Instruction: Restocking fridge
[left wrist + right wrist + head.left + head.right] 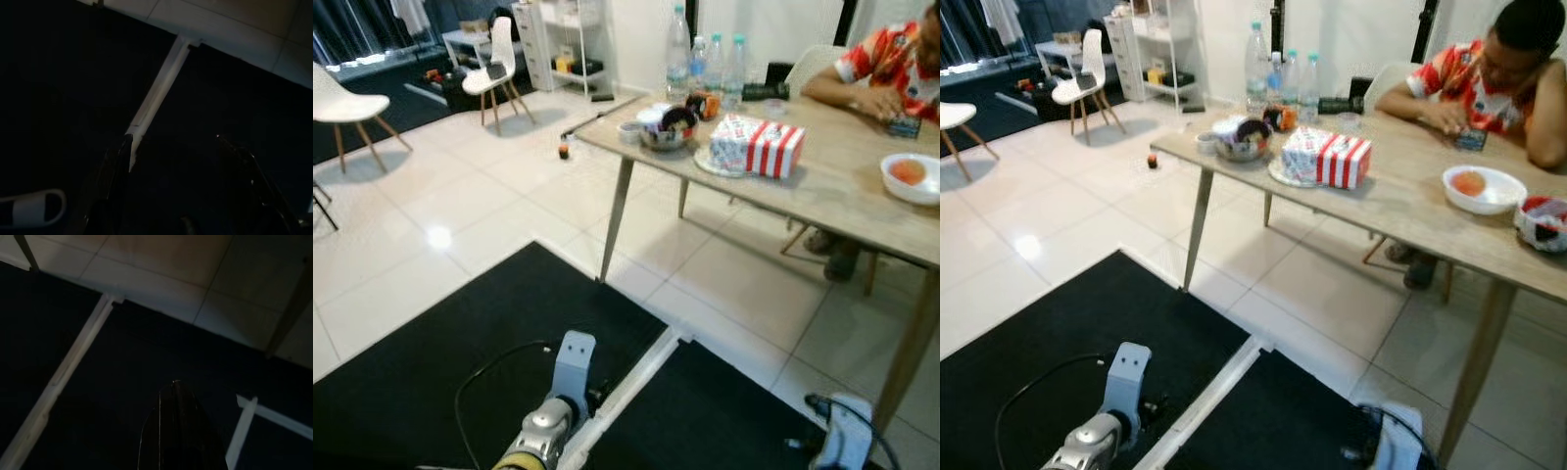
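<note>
Bottles (710, 64) stand on the desk (842, 186); walk closer first, left claw (176, 161) wide, right claw (178, 431) narrow.

On the wooden table (842, 206) stand four clear bottles (709, 65) at the far edge. Beside them sits one metal bowl (668, 135), and toward the table's middle one red-and-white striped box (757, 146) on a plate. At the near end are one white bowl (1482, 188) and one patterned bowl (1542, 220). One person (1489, 83) sits at the far side. Away from the table, two white chairs (494, 69) are clear; a third may stand at the edge. Two black mats (431, 372) lie before the table.
</note>
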Motion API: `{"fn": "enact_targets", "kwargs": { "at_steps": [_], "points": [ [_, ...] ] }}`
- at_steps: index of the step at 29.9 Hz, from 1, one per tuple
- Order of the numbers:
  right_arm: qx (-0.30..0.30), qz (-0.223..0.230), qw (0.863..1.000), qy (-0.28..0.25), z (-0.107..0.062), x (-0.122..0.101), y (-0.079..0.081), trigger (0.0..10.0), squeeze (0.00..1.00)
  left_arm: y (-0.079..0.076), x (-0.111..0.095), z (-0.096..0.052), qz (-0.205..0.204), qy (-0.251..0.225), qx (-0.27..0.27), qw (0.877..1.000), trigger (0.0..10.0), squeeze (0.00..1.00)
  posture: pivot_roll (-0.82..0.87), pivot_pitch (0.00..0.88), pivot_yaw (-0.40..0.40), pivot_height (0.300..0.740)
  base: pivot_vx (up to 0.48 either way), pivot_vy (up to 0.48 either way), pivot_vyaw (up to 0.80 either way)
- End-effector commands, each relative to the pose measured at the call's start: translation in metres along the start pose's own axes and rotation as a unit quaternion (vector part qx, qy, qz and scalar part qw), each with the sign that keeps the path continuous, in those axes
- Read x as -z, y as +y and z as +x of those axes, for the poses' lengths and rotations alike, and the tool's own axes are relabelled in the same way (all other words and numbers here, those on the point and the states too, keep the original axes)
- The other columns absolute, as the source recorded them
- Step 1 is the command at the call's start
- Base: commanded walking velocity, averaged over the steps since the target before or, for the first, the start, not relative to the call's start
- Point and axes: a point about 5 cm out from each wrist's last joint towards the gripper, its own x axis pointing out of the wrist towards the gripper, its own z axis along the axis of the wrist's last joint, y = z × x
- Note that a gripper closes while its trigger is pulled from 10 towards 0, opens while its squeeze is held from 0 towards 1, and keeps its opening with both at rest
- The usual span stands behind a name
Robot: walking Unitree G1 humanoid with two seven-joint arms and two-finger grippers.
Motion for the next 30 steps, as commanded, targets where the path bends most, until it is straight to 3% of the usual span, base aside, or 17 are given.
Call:
{"fn": "enact_targets", "kwargs": {
  "at_steps": [1, 6, 30],
  "points": [
    [0.002, -0.001, 1.000, 0.006, -0.0017, 0.0052, -0.0020, 10.0, 0.00, 0.0011, 0.0018, -0.0005, 0.001, 0.006, -0.001, 1.000, 10.0, 0.00, -0.09, 0.024, 0.079, 0.740, 0.289, 0.000, 0.00],
    [0.003, 0.001, 1.000, 0.008, -0.0016, 0.0051, -0.0029, 10.0, 0.00, 0.0010, 0.0013, -0.0002, 0.000, 0.005, -0.001, 1.000, 10.0, 0.00, -0.10, 0.025, 0.077, 0.740, 0.289, 0.000, -0.23],
    [0.007, 0.009, 1.000, 0.010, -0.0016, 0.0050, -0.0051, 10.0, 0.00, 0.0030, 0.0018, -0.0008, 0.001, 0.007, -0.002, 1.000, 10.0, 0.00, -0.09, 0.029, 0.081, 0.740, 0.287, 0.000, -0.80]
  ]
}}
